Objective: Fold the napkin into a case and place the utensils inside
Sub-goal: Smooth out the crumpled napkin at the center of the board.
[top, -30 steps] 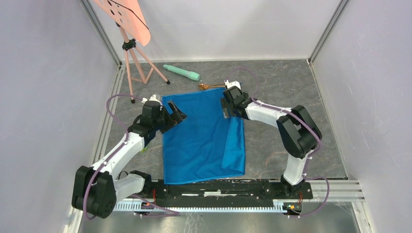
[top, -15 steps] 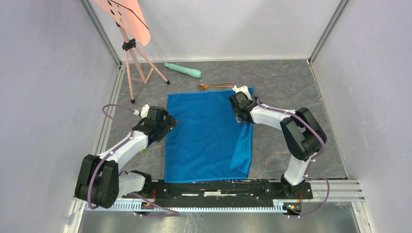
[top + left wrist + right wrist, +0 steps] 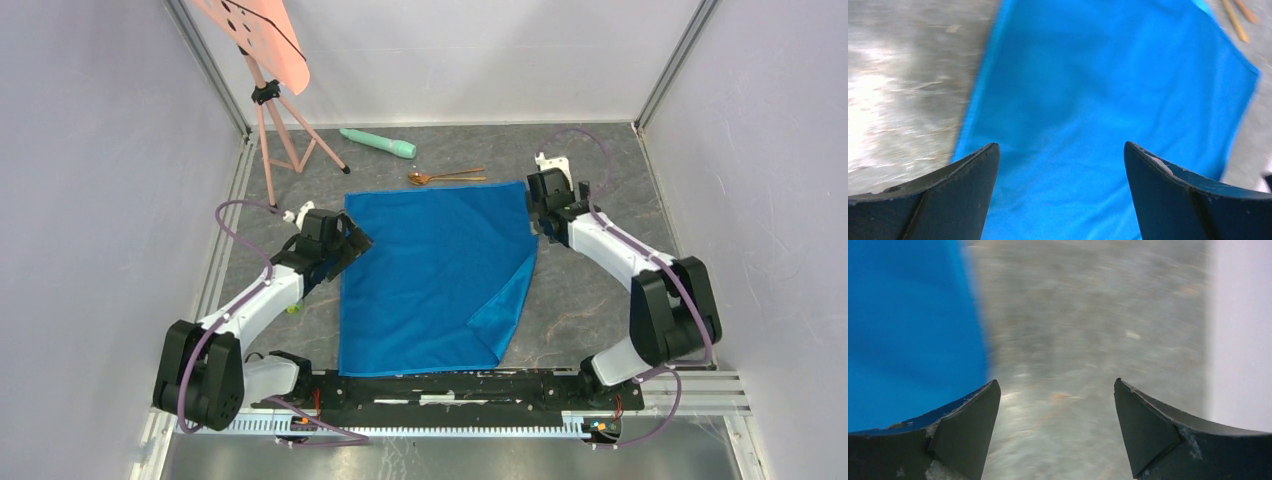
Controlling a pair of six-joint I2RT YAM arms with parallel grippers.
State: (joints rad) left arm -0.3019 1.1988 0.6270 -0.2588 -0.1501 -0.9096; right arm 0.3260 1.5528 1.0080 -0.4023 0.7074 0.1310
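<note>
Table (image 3: 600, 160): grey mottled top, pale walls on three sides.

Napkin (image 3: 430, 270): blue and spread open in the middle of the table, not folded into a case. The near right corner is turned over on itself, which leaves a diagonal fold along the lower right side. The left edge runs straight and the right edge slants.

Left gripper (image 3: 1062, 147): at the napkin's left edge, towards the far corner. Its fingers are spread wide with nothing between them, and cloth fills most of the wrist view below them.

Right gripper (image 3: 1057, 385): beside the napkin's far right corner. Its fingers are spread with nothing held. Bare table shows between them, and cloth lies under the left finger. This view is blurred.

Tripod (image 3: 285, 130): pink, far left, carrying a pink panel.

Green cylinder (image 3: 376, 145): lies on the table beyond the napkin, apart from it.

Utensils (image 3: 447, 177): a copper-coloured pair lying together on the bare table just beyond the napkin's far edge, roughly parallel to it. Neither gripper touches them.
</note>
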